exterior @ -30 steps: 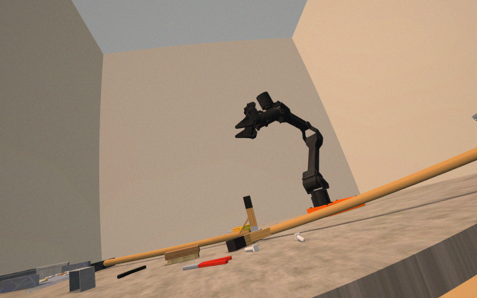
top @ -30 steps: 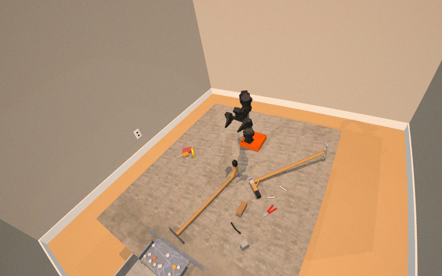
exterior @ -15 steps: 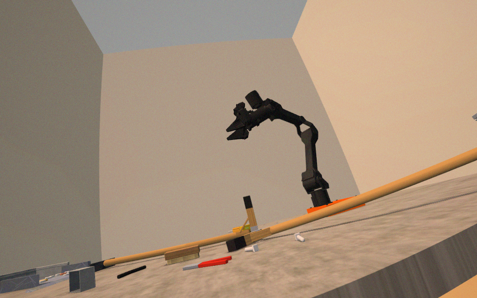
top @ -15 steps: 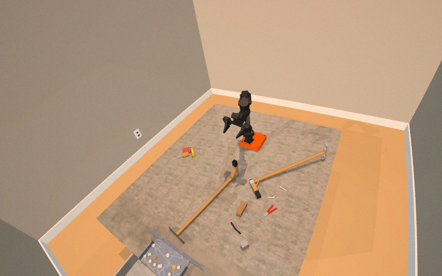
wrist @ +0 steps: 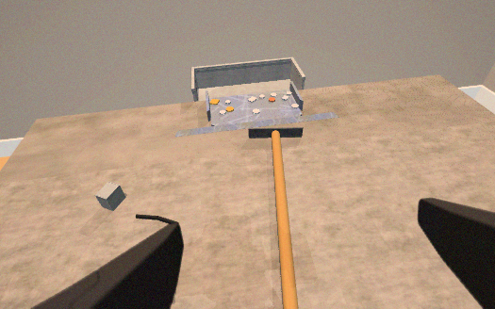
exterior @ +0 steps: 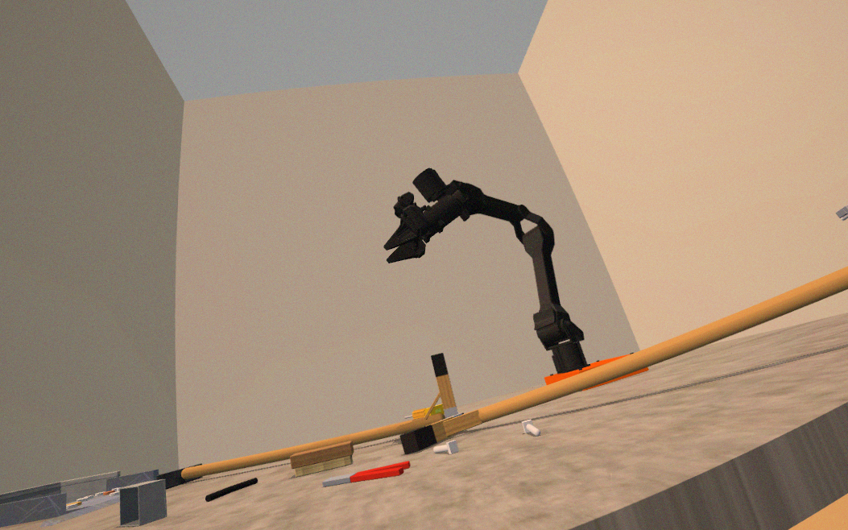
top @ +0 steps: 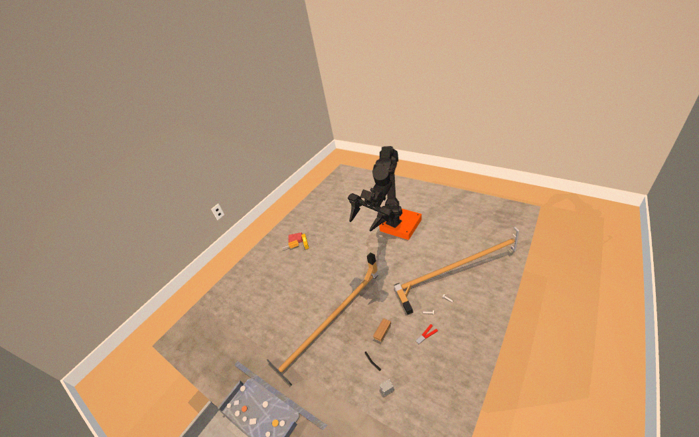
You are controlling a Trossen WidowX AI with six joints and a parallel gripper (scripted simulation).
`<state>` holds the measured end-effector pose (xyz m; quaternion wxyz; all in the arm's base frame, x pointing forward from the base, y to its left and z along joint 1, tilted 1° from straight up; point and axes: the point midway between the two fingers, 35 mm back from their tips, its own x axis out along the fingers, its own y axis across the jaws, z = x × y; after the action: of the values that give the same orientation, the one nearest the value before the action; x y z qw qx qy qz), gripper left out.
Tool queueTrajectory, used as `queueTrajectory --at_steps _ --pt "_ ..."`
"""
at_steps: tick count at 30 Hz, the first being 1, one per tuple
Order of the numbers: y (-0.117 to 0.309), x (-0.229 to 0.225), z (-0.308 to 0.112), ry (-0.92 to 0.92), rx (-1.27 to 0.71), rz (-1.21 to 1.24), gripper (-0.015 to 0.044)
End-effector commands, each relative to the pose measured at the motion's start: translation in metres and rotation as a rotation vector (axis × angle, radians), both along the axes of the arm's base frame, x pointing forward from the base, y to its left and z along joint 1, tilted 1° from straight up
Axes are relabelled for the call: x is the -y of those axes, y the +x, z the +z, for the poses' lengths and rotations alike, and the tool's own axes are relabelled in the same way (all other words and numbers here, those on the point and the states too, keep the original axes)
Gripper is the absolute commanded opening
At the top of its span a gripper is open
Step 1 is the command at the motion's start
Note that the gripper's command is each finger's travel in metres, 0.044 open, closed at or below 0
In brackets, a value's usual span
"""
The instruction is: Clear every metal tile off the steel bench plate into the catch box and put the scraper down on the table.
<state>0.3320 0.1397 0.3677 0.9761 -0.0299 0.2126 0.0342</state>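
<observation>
My gripper [top: 360, 224] [exterior: 386, 254] [wrist: 298, 222] is open and empty, high above the table near the arm's base. The long scraper [top: 324, 323] [exterior: 249, 461] [wrist: 281, 203] lies on the table, its black-ended grip [top: 371, 258] [exterior: 438, 364] standing up at the near end. Its dark blade [top: 279, 372] [wrist: 260, 133] lies just short of the steel plate [top: 276, 408] [wrist: 242, 118]. Several white, orange and yellow tiles are spread over the plate, among them an orange one [top: 243, 408] [wrist: 272, 100]. The catch box [wrist: 241, 75] stands past the plate's far end; its inside is partly hidden.
A second long-handled tool [top: 455, 265] [exterior: 677, 345] with a pronged head lies to one side. Between it and the plate lie a brush [top: 382, 329], red-handled pliers [top: 429, 331], two white bolts, a black rod [top: 372, 360] and a grey square tube [top: 386, 386] [wrist: 110, 196]. Red and yellow items [top: 297, 238] lie opposite.
</observation>
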Motion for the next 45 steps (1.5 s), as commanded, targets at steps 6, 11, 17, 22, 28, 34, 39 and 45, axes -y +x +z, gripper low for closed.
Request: queueTrajectory --at_steps 6,11,17,22,28,34,39,45 --pt "0.027 -0.007 -0.013 -0.018 -0.068 0.001 0.044" --pt "0.041 -0.009 -0.021 -0.026 -0.104 0.0 0.044" --pt "0.059 -0.012 -0.032 -0.033 -0.147 -0.003 0.044" --pt "0.073 -0.013 -0.042 -0.037 -0.183 -0.005 0.044" --pt "0.09 -0.013 -0.056 -0.04 -0.227 -0.008 0.044" --pt "0.106 -0.013 -0.07 -0.042 -0.271 -0.011 0.044" --pt "0.12 -0.011 -0.083 -0.041 -0.309 -0.014 0.044" --pt "0.135 -0.009 -0.1 -0.039 -0.354 -0.018 0.044"
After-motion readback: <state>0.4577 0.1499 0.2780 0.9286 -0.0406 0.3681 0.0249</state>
